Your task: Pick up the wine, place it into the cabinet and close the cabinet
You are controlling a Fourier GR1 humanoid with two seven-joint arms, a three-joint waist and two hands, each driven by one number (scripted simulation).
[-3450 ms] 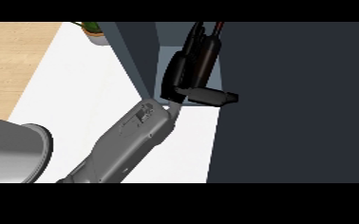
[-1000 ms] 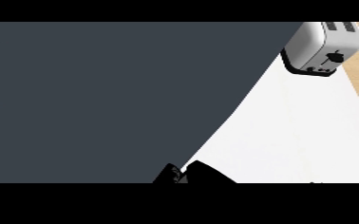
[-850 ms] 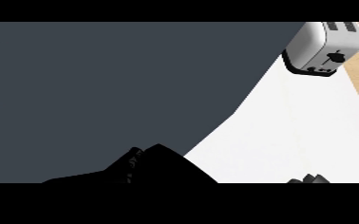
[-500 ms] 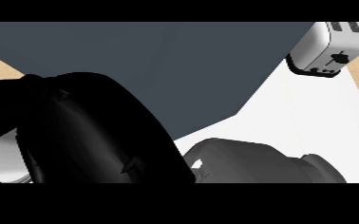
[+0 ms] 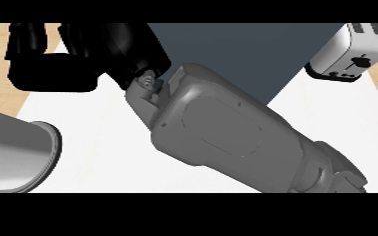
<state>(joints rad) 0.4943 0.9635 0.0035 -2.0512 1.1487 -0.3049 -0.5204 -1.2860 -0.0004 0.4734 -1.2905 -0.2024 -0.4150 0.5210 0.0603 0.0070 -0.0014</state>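
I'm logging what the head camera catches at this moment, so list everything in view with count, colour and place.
Cabinet: one, dark blue-grey, top centre, behind the forearm; whether it is open or shut cannot be told.
Toaster: one, silver and white with black slot and lever, upper right on the counter.
Metal vessel: one, grey, rounded rim, lower left edge, partly cut off.
Counter: one, white top, with a light wood strip along the upper left edge.
Wine: not visible.
Forearm: one, grey, running from lower right up to the centre.
Robot hand: one, black, upper left, fingers curled; which side it belongs to and whether it holds anything cannot be told.
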